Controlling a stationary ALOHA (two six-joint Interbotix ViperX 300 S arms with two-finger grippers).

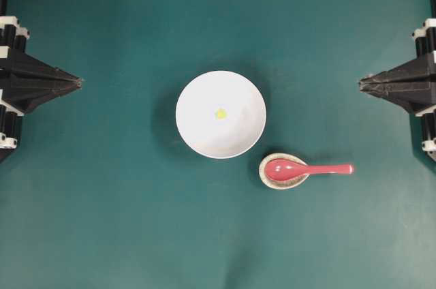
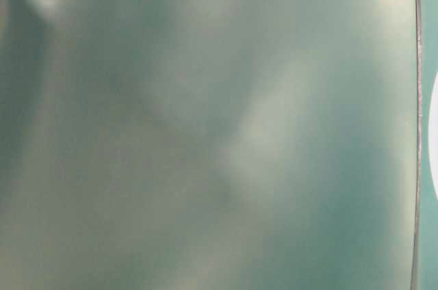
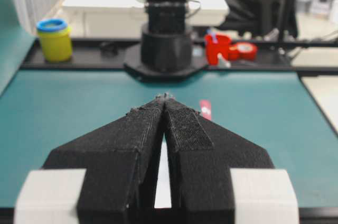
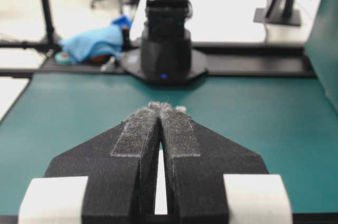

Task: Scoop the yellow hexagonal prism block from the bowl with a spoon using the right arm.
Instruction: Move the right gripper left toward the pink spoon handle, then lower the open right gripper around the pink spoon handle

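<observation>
A large white bowl [image 1: 221, 114] sits mid-table with the tiny yellow hexagonal prism block [image 1: 221, 114] at its centre. The pink-red spoon [image 1: 306, 169] lies to the bowl's lower right, its scoop resting in a small speckled spoon rest [image 1: 267, 177] and its handle pointing right. My right gripper [image 1: 361, 84] is at the right edge, shut and empty, well away from the spoon; its tips meet in the right wrist view [image 4: 161, 108]. At the left edge my left gripper [image 1: 79, 82] is also shut and empty, tips together in the left wrist view [image 3: 165, 98].
The teal table [image 1: 122, 221] spreads around the bowl. The opposite arm's black base [image 4: 166, 49] stands at the far end in each wrist view. A yellow jar [image 3: 54, 39] and red cup [image 3: 217, 47] sit off the table. The table-level view is a blur.
</observation>
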